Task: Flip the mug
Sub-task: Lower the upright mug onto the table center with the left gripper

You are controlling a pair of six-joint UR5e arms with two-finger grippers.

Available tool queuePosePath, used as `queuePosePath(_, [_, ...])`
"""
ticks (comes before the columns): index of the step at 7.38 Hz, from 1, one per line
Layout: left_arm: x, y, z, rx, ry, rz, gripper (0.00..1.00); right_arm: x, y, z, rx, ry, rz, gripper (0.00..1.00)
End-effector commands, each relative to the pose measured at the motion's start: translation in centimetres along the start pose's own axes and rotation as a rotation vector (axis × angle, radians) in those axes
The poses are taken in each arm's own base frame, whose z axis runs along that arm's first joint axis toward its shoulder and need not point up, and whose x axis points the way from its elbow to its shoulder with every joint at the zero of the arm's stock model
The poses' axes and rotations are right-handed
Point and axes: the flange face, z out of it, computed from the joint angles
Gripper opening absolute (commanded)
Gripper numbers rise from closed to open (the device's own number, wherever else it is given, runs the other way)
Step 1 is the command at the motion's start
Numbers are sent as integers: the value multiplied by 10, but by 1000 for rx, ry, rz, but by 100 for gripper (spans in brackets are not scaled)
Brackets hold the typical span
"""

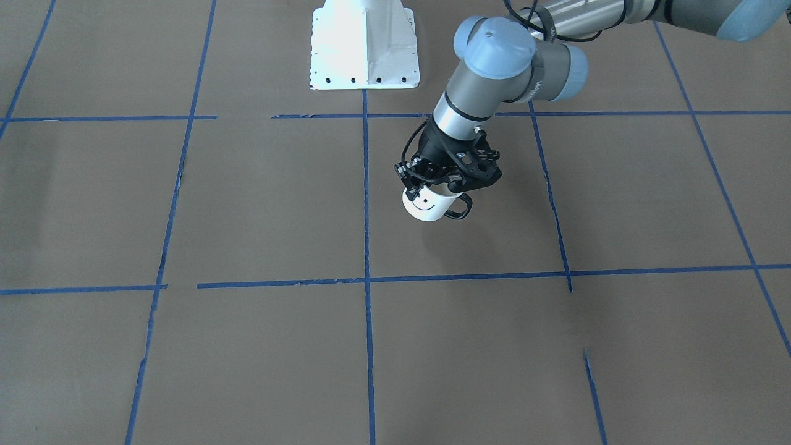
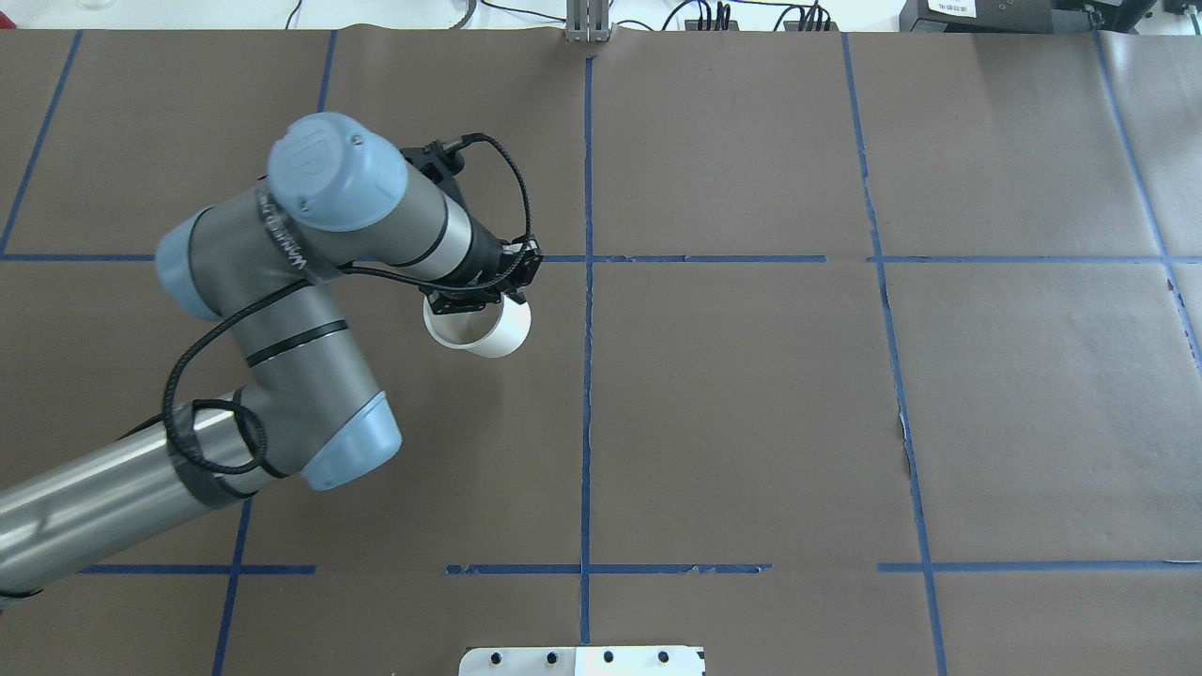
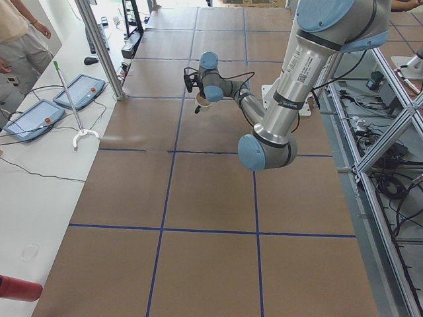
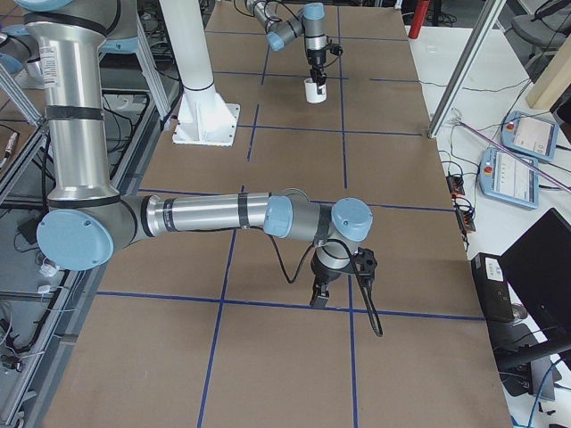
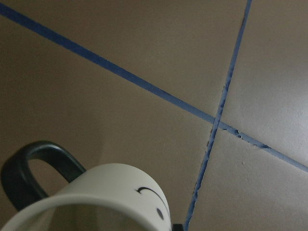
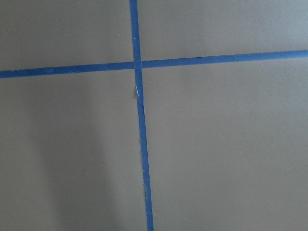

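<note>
The white mug with a black smiley face and a black loop handle hangs tilted from my left gripper, which is shut on its rim. It seems to be a little above the brown table. In the overhead view the mug has its open mouth turned up and towards the robot, under the left gripper. The left wrist view shows the rim, face and handle of the mug close up. My right gripper points down near the table in the exterior right view only. It is wide open.
Blue tape lines divide the brown table into squares. The white robot base plate stands at the table's robot side. Teach pendants lie on a white side bench, with a person beside it.
</note>
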Motion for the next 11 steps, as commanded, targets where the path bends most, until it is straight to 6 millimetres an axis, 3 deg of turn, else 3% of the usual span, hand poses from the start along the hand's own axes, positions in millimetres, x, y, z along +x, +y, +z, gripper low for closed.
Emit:
queuePosePath(1, [70, 12, 38, -14, -104, 12, 0, 0, 0, 0, 0, 0, 0, 100])
queuePosePath(3, [70, 43, 68, -2, -136, 48, 0, 0, 0, 0, 0, 0, 0, 100])
queuePosePath(5, [73, 57, 84, -15, -158, 57, 0, 0, 0, 0, 0, 0, 0, 100])
queuePosePath(6, [76, 60, 83, -17, -156, 56, 15, 0, 0, 0, 0, 0, 0, 100])
queuePosePath(7, [77, 62, 85, 7, -154, 53, 75, 0, 0, 0, 0, 0, 0, 100])
queuePosePath(8, [79, 74, 87, 26, -150, 57, 100, 0, 0, 0, 0, 0, 0, 100])
queuePosePath(9, [82, 76, 74, 27, -124, 68, 100, 0, 0, 0, 0, 0, 0, 100])
queuePosePath(10, [89, 67, 44, 39, -74, 72, 100, 0, 0, 0, 0, 0, 0, 100])
queuePosePath(11, [80, 55, 22, 57, -54, 68, 100, 0, 0, 0, -1, 0, 1, 100])
